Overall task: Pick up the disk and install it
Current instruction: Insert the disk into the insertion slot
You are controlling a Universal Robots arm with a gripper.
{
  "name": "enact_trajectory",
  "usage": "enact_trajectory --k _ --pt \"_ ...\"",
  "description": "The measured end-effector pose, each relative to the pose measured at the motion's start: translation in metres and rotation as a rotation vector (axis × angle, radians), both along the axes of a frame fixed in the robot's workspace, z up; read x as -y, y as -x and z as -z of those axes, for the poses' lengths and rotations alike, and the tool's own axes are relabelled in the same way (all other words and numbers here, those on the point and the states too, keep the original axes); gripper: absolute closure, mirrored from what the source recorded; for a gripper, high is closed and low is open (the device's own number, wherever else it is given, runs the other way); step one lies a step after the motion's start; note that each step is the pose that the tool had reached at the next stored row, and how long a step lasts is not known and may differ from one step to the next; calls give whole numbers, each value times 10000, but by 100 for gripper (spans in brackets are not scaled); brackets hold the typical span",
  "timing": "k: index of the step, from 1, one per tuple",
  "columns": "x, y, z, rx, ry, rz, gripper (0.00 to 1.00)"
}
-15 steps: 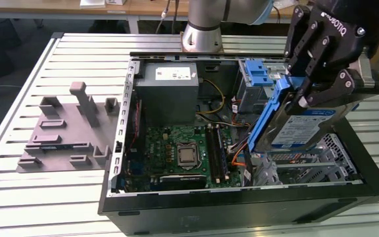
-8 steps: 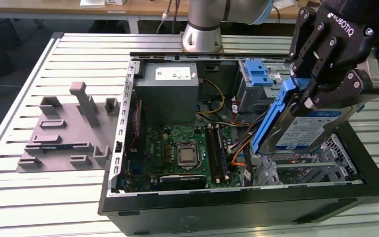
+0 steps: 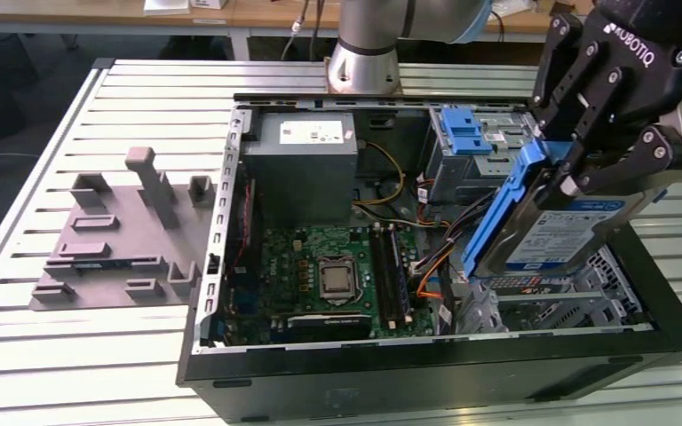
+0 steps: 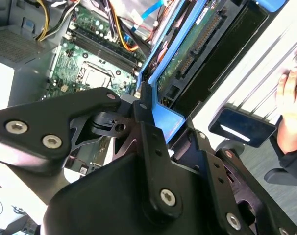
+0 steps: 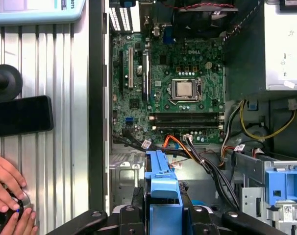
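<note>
The gripper [image 3: 558,176] holds the disk [image 3: 551,238], its jaws clamped across the blue-framed upper end. The disk hangs tilted, its long axis running steeply down from the jaws, with the lower end near the metal drive cage [image 3: 607,300] inside the open computer case [image 3: 436,355].

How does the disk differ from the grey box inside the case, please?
The disk hangs tilted in the gripper above the case; the grey box sits inside it, in a corner. The disk has a blue frame and a white-and-blue label; the box is plain grey with a small white sticker. The disk is thin and smaller; the box is bulkier. Both are rectangular and metal.
</note>
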State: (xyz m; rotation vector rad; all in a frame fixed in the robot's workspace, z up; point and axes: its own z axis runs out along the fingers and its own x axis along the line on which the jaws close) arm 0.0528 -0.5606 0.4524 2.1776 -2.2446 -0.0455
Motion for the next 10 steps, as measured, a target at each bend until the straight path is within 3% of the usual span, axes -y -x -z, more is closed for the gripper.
enact_trajectory --k 10 --pt "0 -69 11 38 0 -1 64"
